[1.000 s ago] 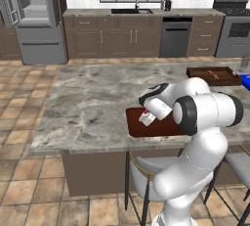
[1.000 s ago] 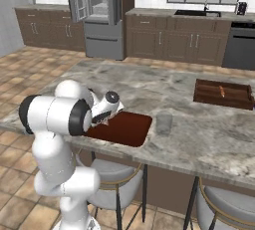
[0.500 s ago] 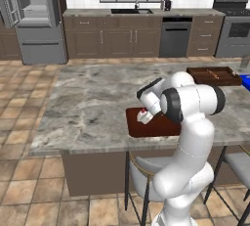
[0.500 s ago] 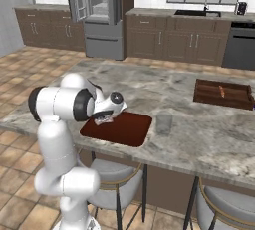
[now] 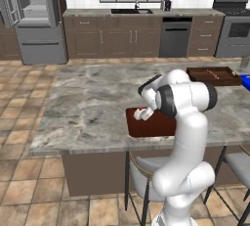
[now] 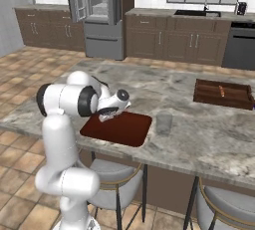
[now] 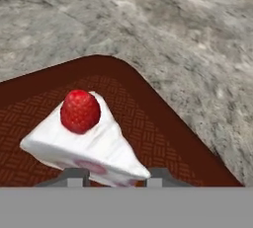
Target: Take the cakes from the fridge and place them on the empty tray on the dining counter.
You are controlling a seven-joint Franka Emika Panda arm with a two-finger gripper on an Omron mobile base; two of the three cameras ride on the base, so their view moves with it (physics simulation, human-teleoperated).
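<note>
The white cake (image 7: 84, 133), a wedge with a red strawberry on top, lies on the reddish-brown empty tray (image 7: 153, 118) near its rounded corner. My gripper (image 7: 116, 175) is low over it, with one fingertip (image 7: 74, 175) close against each side of the wedge's near end. Whether they still press on it is unclear. From the base, the gripper (image 5: 142, 113) (image 6: 107, 116) is at the left end of the tray (image 5: 151, 127) (image 6: 122, 130) on the dining counter (image 5: 93, 102) (image 6: 199, 134). The fridge (image 5: 34, 19) (image 6: 97, 15) stands at the back with its upper door open.
A dark brown sectioned tray (image 5: 213, 75) (image 6: 222, 93) sits farther right on the counter, with a blue tray (image 5: 245, 80) at the edge. A grey cup (image 6: 164, 123) stands just right of the red tray. Stools (image 5: 146, 171) (image 6: 112, 186) stand under the counter's near edge.
The arm's elbow has swung upward and nearer the counter, while the hand has stayed over the tray's left end with the white cake.
</note>
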